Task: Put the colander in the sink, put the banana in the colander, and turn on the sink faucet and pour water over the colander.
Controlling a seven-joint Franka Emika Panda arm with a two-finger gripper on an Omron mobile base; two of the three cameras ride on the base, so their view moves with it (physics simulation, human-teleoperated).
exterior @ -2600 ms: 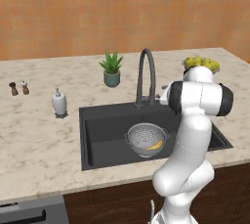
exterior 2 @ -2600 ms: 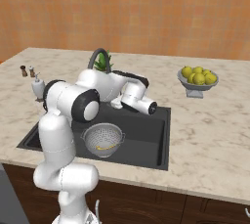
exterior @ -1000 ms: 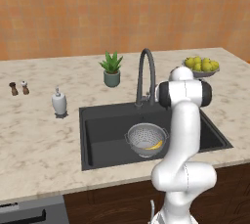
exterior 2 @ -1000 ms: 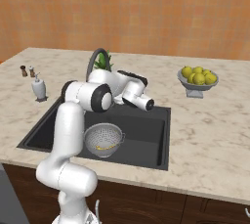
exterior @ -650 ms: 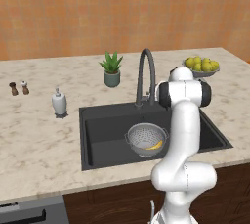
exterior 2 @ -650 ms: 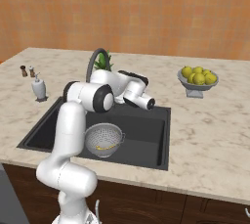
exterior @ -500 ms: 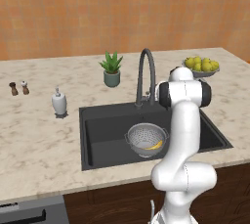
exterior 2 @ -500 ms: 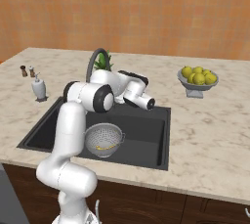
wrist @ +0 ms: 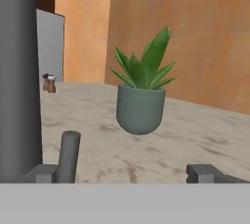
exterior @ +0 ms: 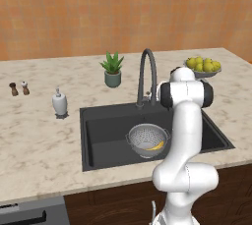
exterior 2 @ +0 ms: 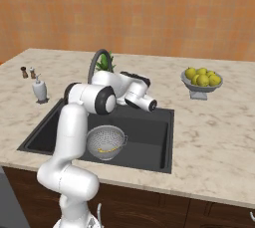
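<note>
You see the colander (exterior: 147, 139) resting in the sink (exterior: 98, 135) with the banana (exterior: 156, 146) inside it, while your gripper (wrist: 132, 173), its jaws spread wide and holding nothing, sits level behind the sink beside the faucet (exterior: 146, 74), its lever (wrist: 69, 155) just ahead, facing the potted plant (wrist: 141, 91).

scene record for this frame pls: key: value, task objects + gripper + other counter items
colander: in the sink, upright
banana: inside the colander
sink faucet: behind the basin, no water visible
gripper: open, holding nothing, at the faucet's base beside its small lever
plant pot: on the counter, ahead of the gripper
soap dispenser: on the counter, left of the sink
fruit bowl: on the counter, right of the sink
salt and pepper shakers: far left of the counter
</note>
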